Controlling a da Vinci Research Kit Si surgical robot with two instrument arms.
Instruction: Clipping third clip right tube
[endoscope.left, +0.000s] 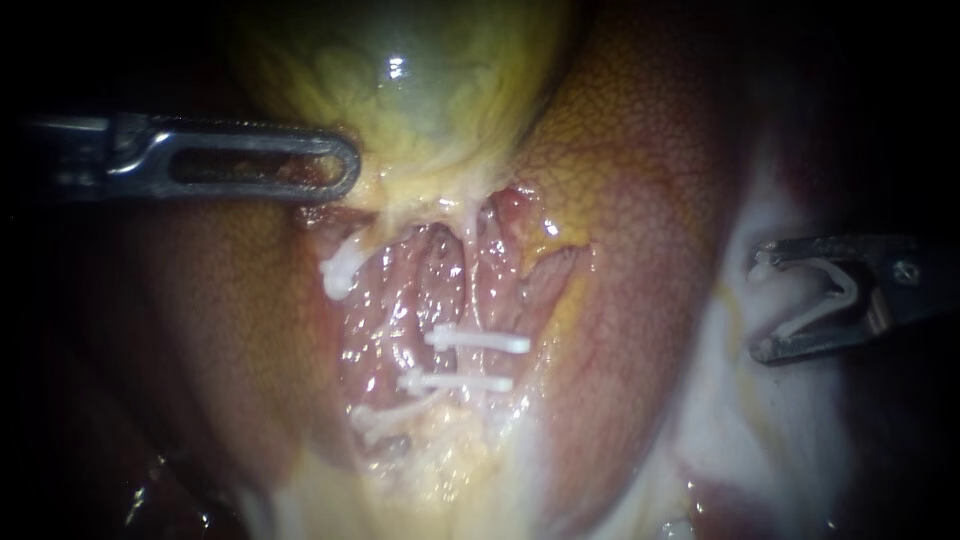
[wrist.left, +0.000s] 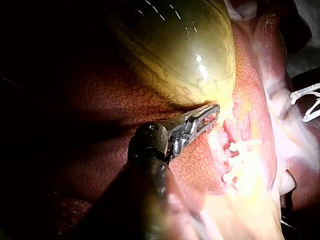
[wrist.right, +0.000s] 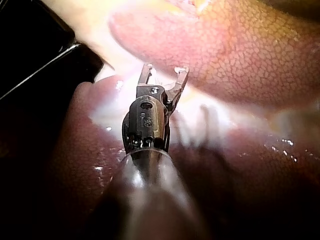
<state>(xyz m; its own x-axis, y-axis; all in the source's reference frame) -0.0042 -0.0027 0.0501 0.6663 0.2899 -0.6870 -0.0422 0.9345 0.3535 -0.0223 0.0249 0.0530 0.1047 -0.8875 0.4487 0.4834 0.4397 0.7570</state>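
Note:
The right tube (endoscope.left: 497, 285) runs down the open reddish bed below the gallbladder (endoscope.left: 420, 90). Two white clips lie across it, one (endoscope.left: 478, 341) above the other (endoscope.left: 455, 382). My right instrument (endoscope.left: 765, 300) is far to the right of them, over pale tissue. Its jaws stand wide apart with an open white clip (endoscope.left: 815, 300) seated between them, touching both. In the right wrist view that instrument (wrist.right: 165, 70) points at pale tissue under a liver lobe. My left instrument (endoscope.left: 345, 165) has its slotted jaws shut on the gallbladder's lower edge (wrist.left: 212, 112).
A white clip (endoscope.left: 340, 268) sits on the left tube, below my left instrument's tip. Liver (endoscope.left: 640, 200) flanks the bed on both sides. Yellow fat (endoscope.left: 440, 470) lies below the clips. The right instrument's tip (wrist.left: 306, 102) shows at the far edge of the left wrist view.

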